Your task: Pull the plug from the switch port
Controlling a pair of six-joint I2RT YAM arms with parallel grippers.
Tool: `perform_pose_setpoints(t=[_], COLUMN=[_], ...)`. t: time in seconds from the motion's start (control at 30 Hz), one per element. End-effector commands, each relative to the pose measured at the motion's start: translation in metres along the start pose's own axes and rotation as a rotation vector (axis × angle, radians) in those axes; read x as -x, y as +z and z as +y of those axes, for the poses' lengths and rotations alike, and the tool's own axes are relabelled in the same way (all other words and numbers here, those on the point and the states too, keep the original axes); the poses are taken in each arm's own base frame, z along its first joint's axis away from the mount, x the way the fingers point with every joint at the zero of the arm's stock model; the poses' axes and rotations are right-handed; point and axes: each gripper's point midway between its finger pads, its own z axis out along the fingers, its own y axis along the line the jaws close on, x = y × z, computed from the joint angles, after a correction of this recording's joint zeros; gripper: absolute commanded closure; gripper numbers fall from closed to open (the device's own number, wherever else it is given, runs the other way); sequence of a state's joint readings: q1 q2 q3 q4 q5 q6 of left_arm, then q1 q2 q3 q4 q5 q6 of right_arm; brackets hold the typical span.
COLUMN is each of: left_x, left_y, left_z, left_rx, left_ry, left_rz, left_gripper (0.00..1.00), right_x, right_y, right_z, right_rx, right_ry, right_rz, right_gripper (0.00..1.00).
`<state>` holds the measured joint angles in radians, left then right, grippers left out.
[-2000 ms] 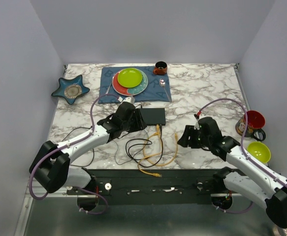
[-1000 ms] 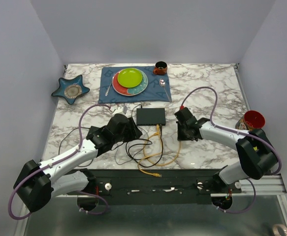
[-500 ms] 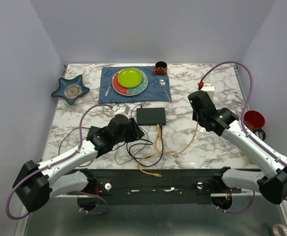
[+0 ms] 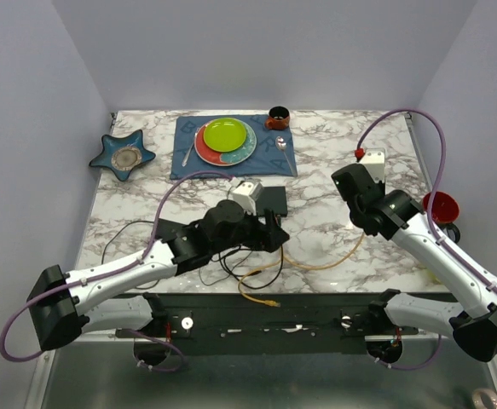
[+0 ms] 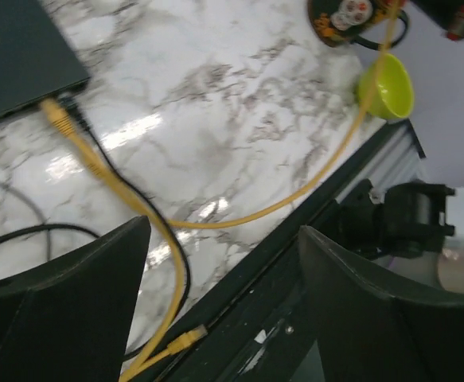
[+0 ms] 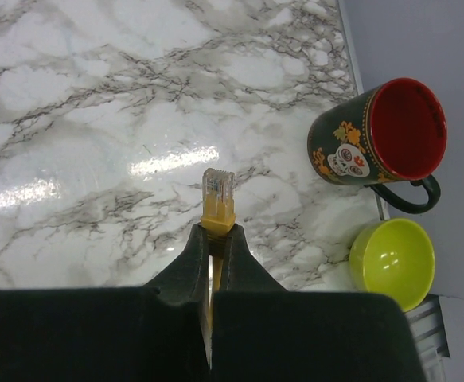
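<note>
Right gripper point(image 6: 216, 237) clamped tight on yellow plug point(image 6: 218, 193), plug out of switch point(image 5: 17, 48) and well apart from it, over marble table point(image 6: 96, 119) near skull mug point(image 6: 379, 143). Left gripper point(image 5: 222, 235) spread wide, holding nothing, raised well above table; second yellow connector point(image 5: 55, 114) at switch's socket edge

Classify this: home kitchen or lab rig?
Likely a lab test cell: plain walls box in a marble-patterned table, left arm and right arm mounted at its near edge, and staged props, plates on a blue mat near a switch.

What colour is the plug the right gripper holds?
Yellow plug with clear tip; best in right wrist view.
</note>
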<state>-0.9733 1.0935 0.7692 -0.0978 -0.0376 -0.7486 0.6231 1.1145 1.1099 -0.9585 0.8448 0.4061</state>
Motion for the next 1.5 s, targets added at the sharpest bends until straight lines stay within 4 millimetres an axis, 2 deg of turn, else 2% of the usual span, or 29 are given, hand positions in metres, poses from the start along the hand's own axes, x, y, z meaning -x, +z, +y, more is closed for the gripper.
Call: perform_pose_setpoints(t=[0.0,0.03,0.07,0.2,0.27,0.33,0.37,0.43,0.6,0.7,0.8,0.83,0.87,0.9,0.93,0.97,1.03,1.07,1.1,1.13,1.2,1.23,1.27,1.3,1.33,1.37,1.43,1.47], left_x=[-0.004,-0.008,-0.017,-0.038,-0.035,-0.042,-0.05,-0.05,-0.059,-0.071,-0.079,-0.078,-0.072,-0.07,-0.065,-0.053,-0.037,-0.026,-0.017,-0.001,0.022,0.033,0.052,0.063,0.072,0.084,0.098,0.108], left_y=[0.012,0.014,0.016,0.031,0.043,0.05,0.061,0.068,0.087,0.094,0.089,0.086,0.08,0.077,0.073,0.064,0.059,0.051,0.048,0.049,0.041,0.038,0.037,0.033,0.031,0.031,0.031,0.026], left_z=[-0.054,-0.059,-0.078,-0.092,-0.09,-0.094,-0.085,-0.087,-0.086,-0.09,-0.097,-0.098,-0.103,-0.098,-0.098,-0.104,-0.098,-0.101,-0.103,-0.094,-0.102,-0.106,-0.101,-0.109,-0.112,-0.109,-0.107,-0.113], left_rx=[-0.16,-0.176,-0.235,-0.253,-0.205,-0.184,-0.138,-0.115,-0.098,-0.133,-0.199,-0.21,-0.224,-0.211,-0.212,-0.235,-0.219,-0.239,-0.25,-0.241,-0.299,-0.319,-0.323,-0.36,-0.379,-0.373,-0.37,-0.415], left_ry=[0.198,0.265,0.299,0.375,0.382,0.425,0.457,0.49,0.511,0.533,0.532,0.524,0.5,0.481,0.461,0.428,0.335,0.293,0.228,0.177,0.097,0.012,-0.033,-0.07,-0.132,-0.184,-0.28,-0.356], left_rz=[-0.06,-0.082,-0.102,-0.128,-0.19,-0.186,-0.165,-0.166,-0.15,-0.107,-0.08,-0.082,-0.1,-0.103,-0.112,-0.142,-0.168,-0.186,-0.193,-0.211,-0.227,-0.231,-0.266,-0.276,-0.283,-0.302,-0.32,-0.339], left_gripper=[0.01,0.01,0.01,0.01,0.01,0.01,0.01,0.01,0.01,0.06,0.37,0.69,0.89,1.0,1.0,1.0,1.0,1.0,1.0,1.0,1.0,1.0,1.0,1.0,1.0,1.0,1.0,1.0], right_x=[0.004,0.002,0.005,0.008,0.009,0.012,0.012,0.013,0.013,0.012,0.013,0.014,0.016,0.021,0.025,0.029,0.042,0.044,0.054,0.049,0.049,0.04,0.036,0.033,0.028,0.017,0.017,0.006], right_y=[-0.008,-0.012,-0.015,-0.029,-0.037,-0.047,-0.051,-0.059,-0.066,-0.07,-0.069,-0.069,-0.071,-0.075,-0.08,-0.084,-0.098,-0.102,-0.11,-0.116,-0.121,-0.12,-0.12,-0.121,-0.125,-0.121,-0.133,-0.128], right_z=[0.014,0.024,0.03,0.047,0.054,0.058,0.058,0.059,0.06,0.061,0.057,0.055,0.055,0.054,0.055,0.053,0.046,0.044,0.042,0.042,0.044,0.053,0.058,0.064,0.073,0.082,0.094,0.102], right_rx=[0.084,0.142,0.178,0.305,0.367,0.427,0.445,0.485,0.523,0.545,0.53,0.525,0.534,0.555,0.587,0.606,0.668,0.691,0.731,0.773,0.814,0.849,0.869,0.894,0.948,0.972,1.072,1.09], right_ry=[0.043,0.05,0.061,0.111,0.124,0.14,0.145,0.159,0.179,0.183,0.183,0.186,0.195,0.221,0.244,0.271,0.353,0.376,0.404,0.406,0.411,0.389,0.379,0.379,0.368,0.362,0.384,0.376], right_rz=[0.03,0.052,0.056,0.079,0.092,0.093,0.097,0.093,0.095,0.096,0.086,0.079,0.071,0.037,0.011,-0.018,-0.128,-0.16,-0.225,-0.247,-0.277,-0.254,-0.24,-0.227,-0.21,-0.184,-0.197,-0.177], right_gripper=[0.99,0.99,0.99,0.99,0.99,0.99,0.99,0.99,0.99,0.99,0.99,0.99,0.95,0.84,0.7,0.48,0.31,0.17,0.11,0.03,0.02,0.02,0.02,0.02,0.02,0.03,0.03,0.04])
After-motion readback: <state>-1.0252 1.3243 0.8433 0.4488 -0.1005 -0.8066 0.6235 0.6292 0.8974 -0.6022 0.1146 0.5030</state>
